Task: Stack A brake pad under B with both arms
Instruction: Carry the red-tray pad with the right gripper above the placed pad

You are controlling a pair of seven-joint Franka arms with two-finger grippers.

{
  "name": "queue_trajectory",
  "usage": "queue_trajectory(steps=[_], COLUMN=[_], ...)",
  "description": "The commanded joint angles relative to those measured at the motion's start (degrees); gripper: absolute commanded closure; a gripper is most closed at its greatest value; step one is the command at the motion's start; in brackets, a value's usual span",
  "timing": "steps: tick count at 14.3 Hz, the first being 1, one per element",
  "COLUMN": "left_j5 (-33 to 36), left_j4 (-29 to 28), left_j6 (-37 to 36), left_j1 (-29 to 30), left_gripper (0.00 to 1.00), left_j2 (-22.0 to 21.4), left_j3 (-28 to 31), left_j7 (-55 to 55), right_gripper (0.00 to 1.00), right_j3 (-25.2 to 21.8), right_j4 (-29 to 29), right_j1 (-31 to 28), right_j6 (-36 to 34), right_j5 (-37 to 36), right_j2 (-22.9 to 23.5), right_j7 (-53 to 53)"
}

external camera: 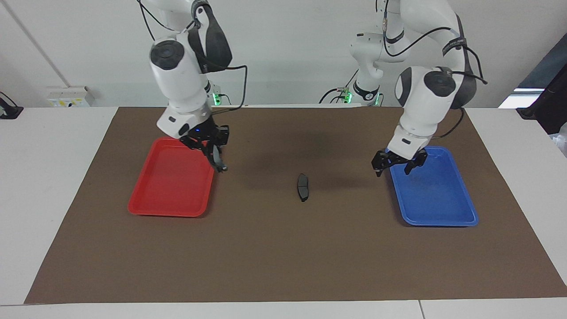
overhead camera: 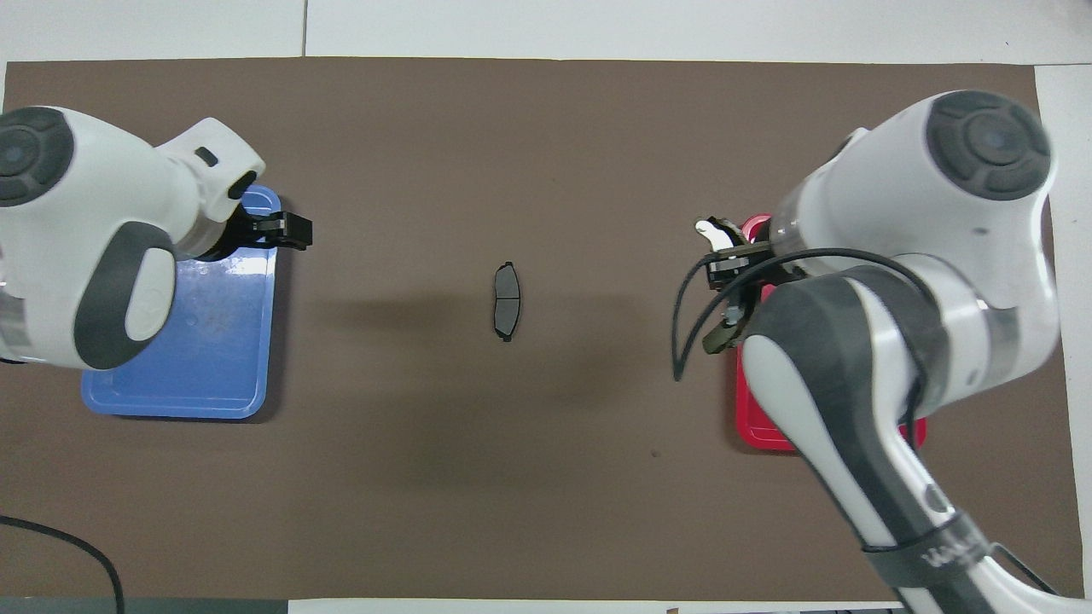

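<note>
The short pad (external camera: 302, 186) (overhead camera: 507, 301) lies alone on the brown mat (external camera: 283, 257) near the middle of the counter (external camera: 48, 177), between the two trays and well apart from both. Nothing touches it, and bare mat surrounds it on every edge. It lies with its long axis running from the robots' end toward the counter's front edge.

The left end effector (external camera: 398, 164) (overhead camera: 286, 230) hangs with its fingers spread wide and empty, over the edge of the blue tray (external camera: 443, 208) (overhead camera: 171, 401) that faces the middle of the counter, at the tray's corner farther from the robots. The blue tray sits toward the left arm's end of the counter and holds nothing that can be made out.

The right end effector (external camera: 218, 159) (overhead camera: 725, 256) is closed on the long curved pad (external camera: 217, 160) (overhead camera: 715, 234), which hangs down from it with a pale tip showing. It is raised over the red tray's (external camera: 170, 195) (overhead camera: 755, 435) edge that faces the middle, at the corner farther from the robots. The red tray sits toward the right arm's end; in the overhead view the right arm (overhead camera: 887, 358) hides most of it.

Between each end effector and the short pad there is only open mat. The mat stops short of the counter's ends, where white surface shows. A white box (external camera: 68, 95) sits against the wall by the right arm's end.
</note>
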Motion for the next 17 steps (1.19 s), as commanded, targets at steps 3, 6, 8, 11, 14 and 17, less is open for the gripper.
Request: queue_trajectory(steps=[3,6,8,11,14,17], left_j5=[-0.4,-2.6,-2.6,-2.5,-2.5,-2.5], left_j4=[8.6,18.2,21.2,20.9,18.6,18.6], left_j6=[-15.8,-25.3,-29.5,-32.5,-32.8,-32.8], left_j1=[7.6,9.7,9.8,9.8,9.5,9.7], left_gripper=[0.00,0.00,0.00,0.00,0.00,0.00], left_j2=[-4.2,-3.6,-3.7,-5.9,-6.9,-7.0], left_j3=[-0.2,0.0,0.1,-0.2,-0.4,-0.3], left_j7=[8.9,10.0,10.0,10.0,9.6,9.3], right_gripper=[1.00,1.00,1.00,1.00,1.00,1.00], right_j3=[-0.4,-0.4,-0.4,-0.4,-0.4,-0.4], right_j4=[5.9,11.0,10.9,10.3,10.3,10.8], right_j1=[8.8,11.9,13.7,14.3,14.6,14.7], right_j6=[8.4,10.2,12.0,14.7,17.1,19.0], right_j5=[3.9,3.9,3.9,4.0,5.7,5.9], right_j2=[11.4,19.9,21.8,22.3,22.7,24.0], right_j7=[9.7,12.0,12.4,12.4,14.2,14.2])
